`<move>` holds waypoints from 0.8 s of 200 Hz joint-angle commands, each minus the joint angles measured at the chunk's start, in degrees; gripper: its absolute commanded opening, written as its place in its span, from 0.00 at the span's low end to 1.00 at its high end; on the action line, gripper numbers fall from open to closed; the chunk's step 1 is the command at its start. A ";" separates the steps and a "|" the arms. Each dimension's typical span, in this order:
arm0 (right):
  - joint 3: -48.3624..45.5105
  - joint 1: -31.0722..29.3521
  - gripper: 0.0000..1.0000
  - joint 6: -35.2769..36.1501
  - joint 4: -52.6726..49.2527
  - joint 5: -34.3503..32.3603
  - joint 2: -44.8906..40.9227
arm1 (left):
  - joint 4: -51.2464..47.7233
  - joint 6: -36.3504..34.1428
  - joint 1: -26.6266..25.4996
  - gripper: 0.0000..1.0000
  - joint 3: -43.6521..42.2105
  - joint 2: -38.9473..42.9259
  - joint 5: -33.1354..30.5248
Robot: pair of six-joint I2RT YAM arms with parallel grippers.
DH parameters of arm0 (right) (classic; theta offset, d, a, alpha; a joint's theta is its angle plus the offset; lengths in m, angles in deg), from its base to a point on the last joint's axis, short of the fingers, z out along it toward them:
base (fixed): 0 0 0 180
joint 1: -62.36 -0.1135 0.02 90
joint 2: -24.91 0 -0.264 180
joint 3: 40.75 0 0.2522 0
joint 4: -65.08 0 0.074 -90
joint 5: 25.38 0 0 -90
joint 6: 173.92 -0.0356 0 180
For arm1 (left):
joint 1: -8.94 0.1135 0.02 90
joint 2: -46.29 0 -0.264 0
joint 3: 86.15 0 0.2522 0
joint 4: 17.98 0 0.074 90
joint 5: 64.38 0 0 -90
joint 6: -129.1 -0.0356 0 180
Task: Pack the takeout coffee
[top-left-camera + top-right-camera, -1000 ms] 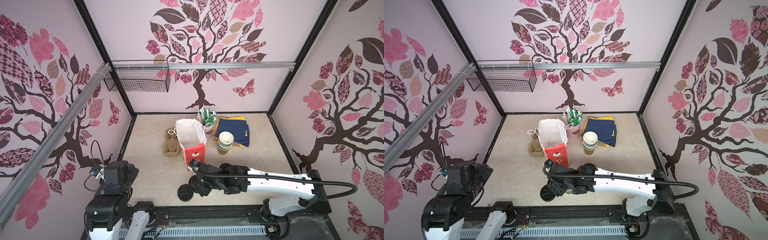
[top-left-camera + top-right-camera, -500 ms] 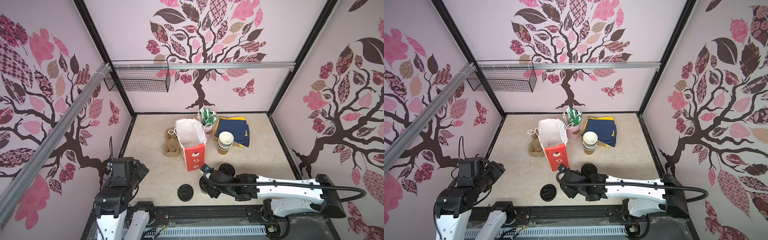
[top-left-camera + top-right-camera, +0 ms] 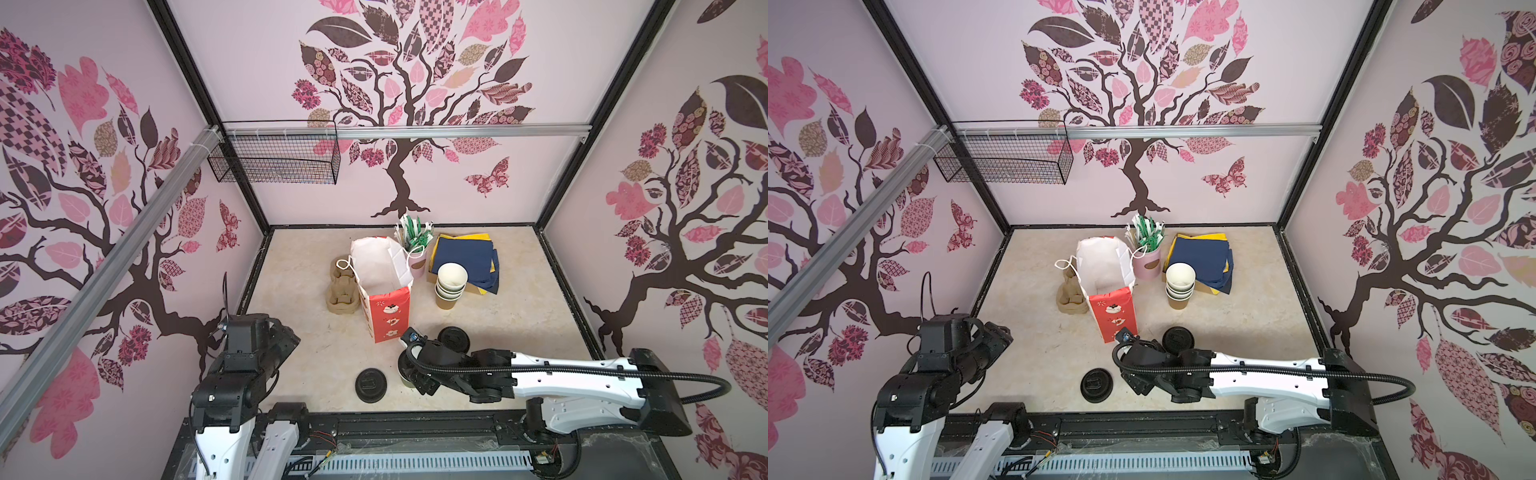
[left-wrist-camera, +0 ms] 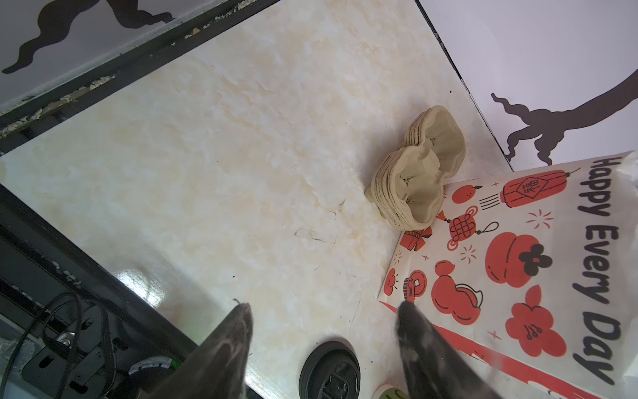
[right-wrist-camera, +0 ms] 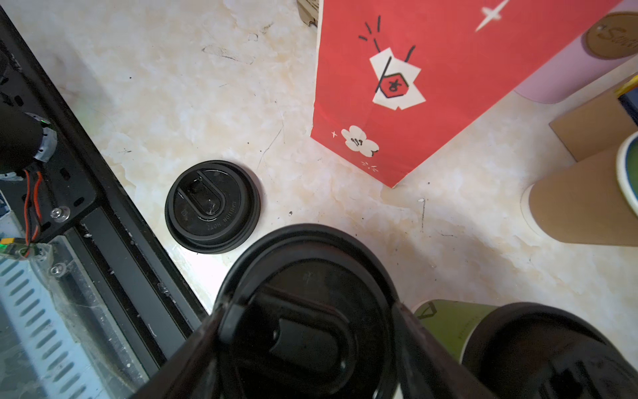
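The right gripper (image 5: 305, 305) reaches low across the bench (image 3: 299, 291) to a point close to the middle of its front edge. There its fingers (image 5: 411, 331) stand one on each side of the black sip lid of an upright lidded coffee cup (image 5: 310, 262). Both fingers lie close against the lid's rim, but whether they squeeze it or only flank it I cannot tell.

The second lidded cup (image 5: 445, 324), green-sided and also upright, stands just beside the first, a little further from the front edge and toward the right edge; in a top view only its black lid (image 3: 455, 338) shows. A loose black lid (image 3: 371, 385) lies flat near the front edge, left of the flanked cup and apart from it.

The red-and-white paper bag (image 3: 384, 286) stands open in the middle of the bench, its front foot near both cups, neither of which is inside it. A stack of beige pulp cup carriers (image 3: 343, 291) sits against its left side. A stack of empty paper cups (image 3: 450, 286) stands to the bag's right. Toward the back edge are a pink pot of green-and-white sticks (image 3: 417, 259) and navy and yellow napkins (image 3: 465, 257).

The left gripper (image 4: 322, 307) hangs above the front left corner, fingers spread apart with nothing between them
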 commanded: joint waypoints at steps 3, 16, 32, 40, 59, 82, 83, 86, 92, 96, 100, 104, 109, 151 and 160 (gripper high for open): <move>-0.25 -0.04 0.74 0.34 0.53 -0.55 0.93 | 0.81 -0.50 0.25 0.69 -1.40 0.29 0.25; -0.34 0.01 0.75 0.31 0.63 -0.31 1.17 | 0.84 -0.42 0.27 0.69 -1.41 0.25 0.25; -0.42 -0.03 0.75 0.15 0.59 -0.12 1.68 | 0.83 -0.37 0.23 0.69 -1.54 0.29 0.25; -0.52 -0.04 0.75 0.18 0.60 -0.12 1.80 | 0.86 -0.41 0.30 0.69 -1.48 0.29 0.18; -0.86 -0.04 0.75 0.07 0.75 -0.12 1.99 | 0.80 -0.30 0.25 0.70 -1.49 0.32 0.24; -1.18 -0.04 0.75 -0.18 0.73 0.32 2.25 | 0.81 -0.24 0.23 0.70 -1.63 0.29 0.25; -1.20 -0.04 0.75 -0.20 0.75 0.32 2.30 | 0.85 -0.24 0.23 0.70 -1.59 0.29 0.25; -1.22 -0.04 0.75 -0.21 0.70 0.31 2.33 | 0.83 -0.24 0.27 0.70 -1.63 0.29 0.25; -1.35 -0.04 0.75 -0.38 0.68 0.41 2.32 | 0.87 -0.22 0.31 0.70 -1.62 0.28 0.29; -1.39 -0.04 0.75 -0.47 0.74 0.41 2.32 | 0.81 -0.22 0.27 0.70 -1.71 0.29 0.31; -1.52 -0.04 0.75 -0.47 0.76 0.41 2.34 | 0.85 -0.24 0.23 0.70 -1.72 0.29 0.32; -1.61 -0.03 0.75 -0.53 0.76 0.49 2.40 | 0.82 -0.24 0.23 0.70 -1.68 0.29 0.30; -1.66 -0.02 0.75 -0.56 0.84 0.50 2.41 | 0.86 -0.24 0.28 0.70 -1.71 0.29 0.34; -1.66 0.06 0.75 -0.90 0.41 1.16 2.06 | 0.73 -0.37 0.29 0.70 -1.78 0.29 0.33; -1.66 0.05 0.75 -0.79 0.32 1.12 1.99 | 0.73 -0.37 0.25 0.70 -1.92 0.37 0.37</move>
